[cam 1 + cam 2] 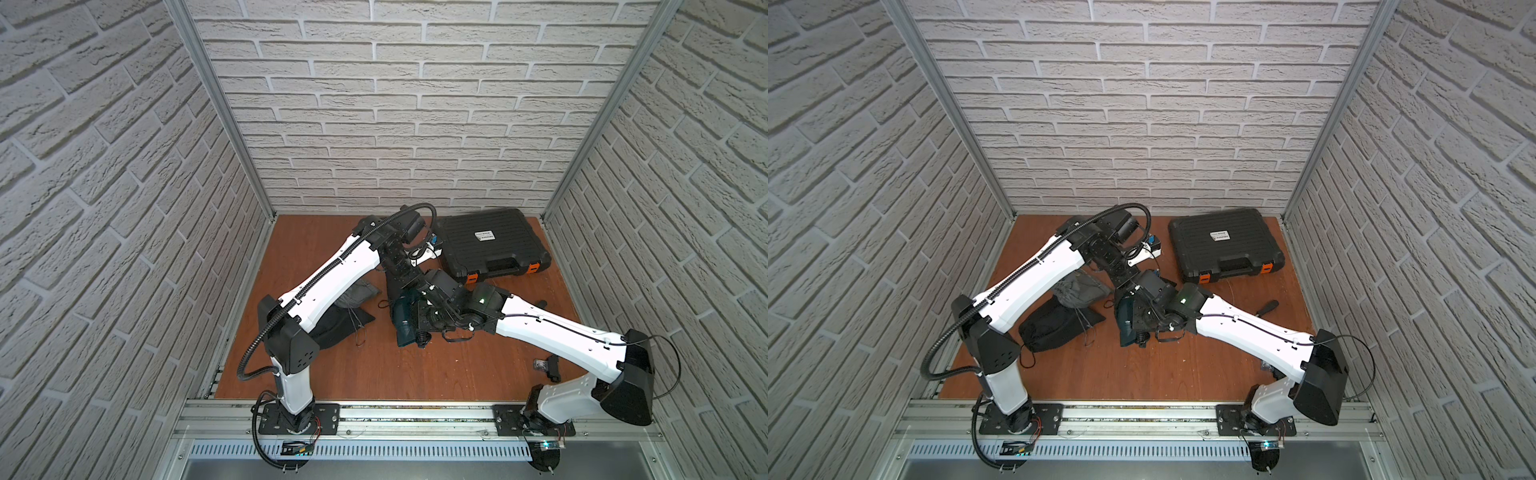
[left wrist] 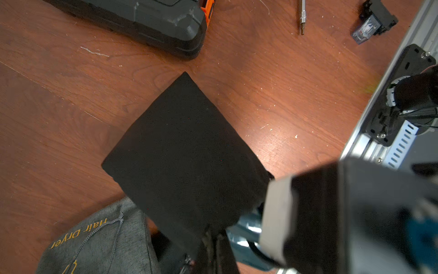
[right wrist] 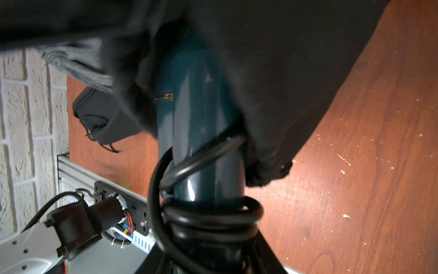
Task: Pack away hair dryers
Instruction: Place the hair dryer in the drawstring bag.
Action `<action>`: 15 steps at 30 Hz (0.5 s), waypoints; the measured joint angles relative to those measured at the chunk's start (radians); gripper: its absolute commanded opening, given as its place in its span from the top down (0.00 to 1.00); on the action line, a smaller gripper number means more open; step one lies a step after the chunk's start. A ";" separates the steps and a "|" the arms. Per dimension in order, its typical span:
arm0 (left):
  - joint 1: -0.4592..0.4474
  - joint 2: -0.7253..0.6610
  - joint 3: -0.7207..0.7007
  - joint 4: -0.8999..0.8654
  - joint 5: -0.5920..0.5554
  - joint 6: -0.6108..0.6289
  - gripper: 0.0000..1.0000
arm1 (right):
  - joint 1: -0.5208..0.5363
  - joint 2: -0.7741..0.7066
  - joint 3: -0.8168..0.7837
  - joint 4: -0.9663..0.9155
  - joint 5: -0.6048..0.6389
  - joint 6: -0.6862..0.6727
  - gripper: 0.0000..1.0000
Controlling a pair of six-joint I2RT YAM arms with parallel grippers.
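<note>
Dryer (image 3: pixel 199 118) mid-table, head in pouch (image 2: pixel 184 147), long axis near–far — right gripper (image 3: pixel 211 263) clamps its corded handle from the right; left gripper (image 1: pixel 402 279), pinched on pouch mouth, just beyond.

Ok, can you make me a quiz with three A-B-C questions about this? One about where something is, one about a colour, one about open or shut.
1. Where is the big black case on the table?
A. At the back, near the brick wall.
B. At the very front.
C. Right in the middle.

2. What colour is the hair dryer sticking out of the black pouch?
A. Red.
B. Yellow.
C. Dark teal.

3. Is the case open or shut?
A. Wide open.
B. Shut.
C. Lid taken off.

Answers:
1 A, it lies by the back wall in both top views.
2 C, its shiny handle looks teal in the right wrist view.
3 B, its lid lies flat, orange latches at the front edge.
</note>
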 measured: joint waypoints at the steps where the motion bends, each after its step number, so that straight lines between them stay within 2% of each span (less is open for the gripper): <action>1: 0.000 -0.004 -0.002 0.000 0.003 0.000 1.00 | -0.008 -0.007 -0.015 0.003 -0.002 0.005 0.97; 7: -0.007 -0.021 -0.010 -0.005 0.029 0.007 1.00 | -0.048 -0.063 -0.082 0.044 -0.018 0.032 0.97; 15: -0.025 -0.030 -0.039 -0.012 0.058 0.020 1.00 | -0.082 -0.101 -0.085 0.116 -0.060 0.054 0.98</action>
